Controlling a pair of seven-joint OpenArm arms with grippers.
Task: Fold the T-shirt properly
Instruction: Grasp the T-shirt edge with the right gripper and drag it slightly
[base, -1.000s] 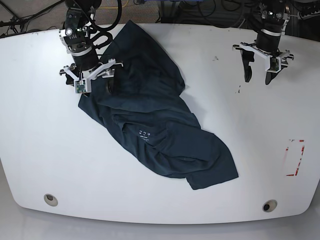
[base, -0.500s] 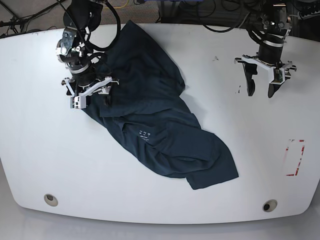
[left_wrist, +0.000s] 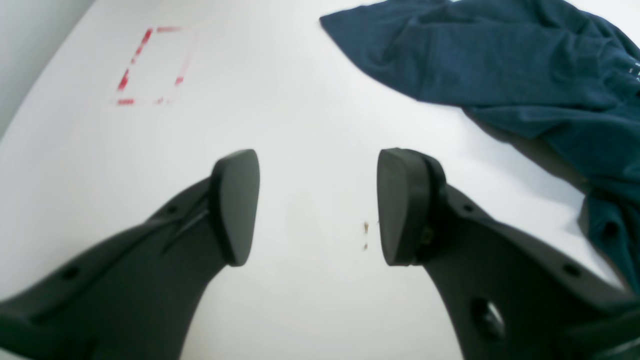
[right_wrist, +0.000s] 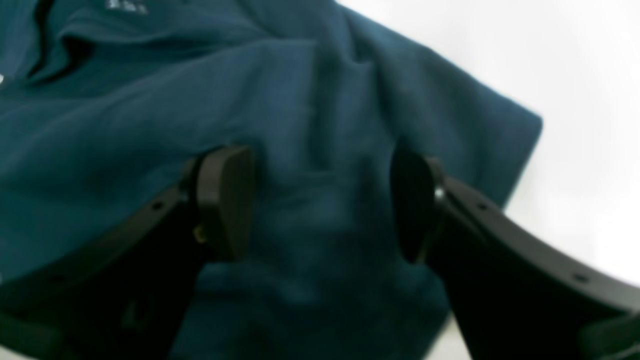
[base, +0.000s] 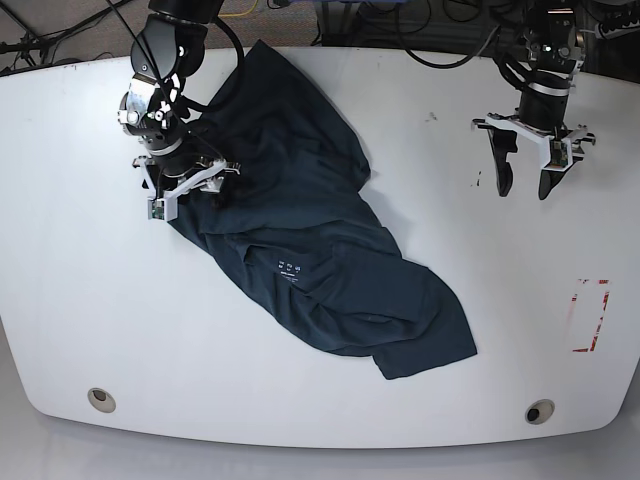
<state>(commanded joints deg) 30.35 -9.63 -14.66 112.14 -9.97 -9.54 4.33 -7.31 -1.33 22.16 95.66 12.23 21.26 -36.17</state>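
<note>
— So, where is the T-shirt lying?

— It is lying crumpled on the white table, running diagonally from the far edge near my right arm down toward the table's middle and near side. Small white label print is showing on the cloth near its middle.

— What are your right fingers doing?

— My right gripper is pressing down at the shirt's edge, the fingers spread wide with a fold of dark blue fabric bunching between them. They are not closing on it; I am gripping nothing.

— And the left?

— My left gripper is hanging over bare table, well apart from the shirt. Its fingers are parted and empty. A faded red rectangle marking is lying ahead of them.
</note>
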